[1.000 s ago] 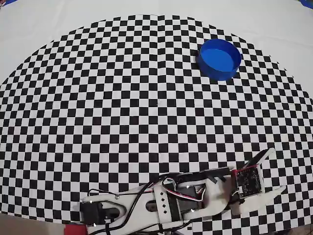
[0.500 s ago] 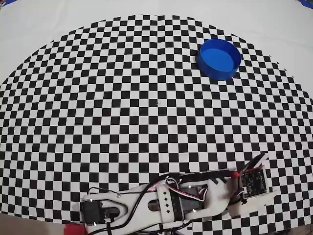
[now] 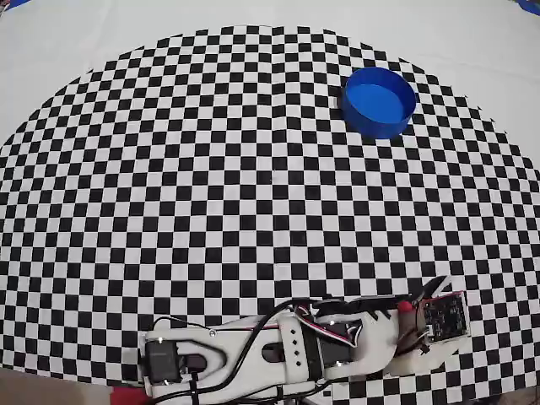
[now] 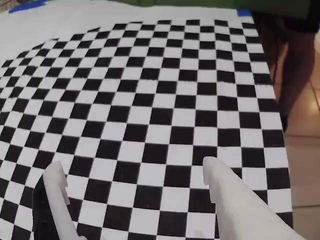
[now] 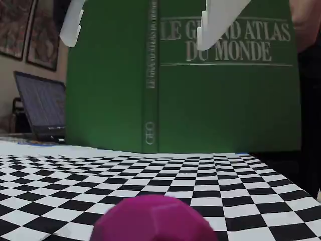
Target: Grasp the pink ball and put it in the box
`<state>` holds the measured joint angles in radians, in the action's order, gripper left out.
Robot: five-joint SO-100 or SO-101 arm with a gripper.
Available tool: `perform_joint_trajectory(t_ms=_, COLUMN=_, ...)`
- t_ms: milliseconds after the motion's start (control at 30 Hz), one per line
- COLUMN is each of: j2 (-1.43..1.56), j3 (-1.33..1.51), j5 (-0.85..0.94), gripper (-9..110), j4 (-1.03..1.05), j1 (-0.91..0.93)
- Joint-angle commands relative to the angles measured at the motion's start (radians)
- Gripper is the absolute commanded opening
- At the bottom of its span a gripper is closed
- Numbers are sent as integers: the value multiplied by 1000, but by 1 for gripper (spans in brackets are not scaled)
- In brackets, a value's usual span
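Tucked the gripper (image 3: pixel 440 327) closer under the wrist at the lower right of the overhead view than a second ago, with less finger showing. Jaws apart in the wrist view, gripping nothing. Can find the pink ball (image 5: pixel 153 220) only at bottom centre of the fixed view, on the checkered mat (image 5: pixel 241 175) below the spread fingers (image 5: pixel 215 22); hidden overhead. Looks light, rigid and prone to roll: pinch across the middle. Leaves a long carry to the box (image 3: pixel 376 128) at upper right, over bare mat; mind the green book (image 5: pixel 225 110) behind.
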<state>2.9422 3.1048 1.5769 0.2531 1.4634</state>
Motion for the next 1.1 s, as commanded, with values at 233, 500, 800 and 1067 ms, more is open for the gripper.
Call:
perform_joint_trajectory(t_ms=233, j2=-86, j3=8, j5=-2, gripper=32, j4=26, j1=14)
perform_joint_trajectory(t_ms=500, j2=-127, j3=8, j5=-3, gripper=32, j4=75, j1=23)
perform_joint_trajectory(t_ms=800, j2=-127, j3=9, j5=-3, gripper=32, j4=176, j1=25)
perform_joint_trajectory(t_ms=1067, j2=-118, j3=9, j5=-6, gripper=32, j4=238, j1=34)
